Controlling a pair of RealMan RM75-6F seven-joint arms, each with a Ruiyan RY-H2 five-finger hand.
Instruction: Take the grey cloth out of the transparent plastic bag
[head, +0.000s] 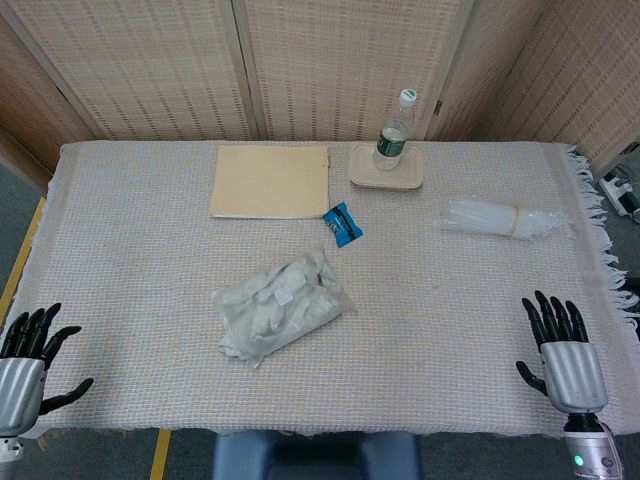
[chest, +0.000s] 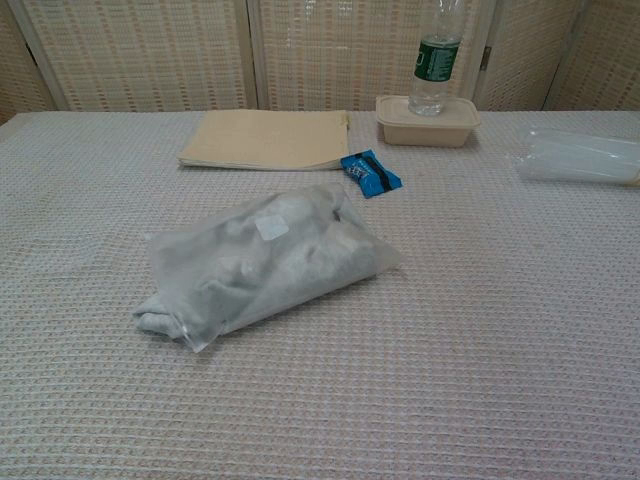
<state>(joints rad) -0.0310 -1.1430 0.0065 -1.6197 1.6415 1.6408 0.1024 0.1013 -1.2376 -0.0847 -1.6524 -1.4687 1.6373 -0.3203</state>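
Observation:
A transparent plastic bag (head: 283, 304) (chest: 268, 262) lies in the middle of the table with the grey cloth (chest: 240, 270) folded inside it. A bit of the cloth pokes out at the bag's near left end (chest: 150, 320). My left hand (head: 30, 355) hovers above the table's near left corner, fingers spread, holding nothing. At the near right edge my right hand (head: 562, 352) is also spread and empty. Both hands are far from the bag. Neither hand shows in the chest view.
A tan folder (head: 271, 181) lies at the back. A small blue packet (head: 342, 224) sits just behind the bag. A water bottle (head: 394, 135) stands on a beige lidded box (head: 386, 168). A clear plastic bundle (head: 503, 217) lies at the right.

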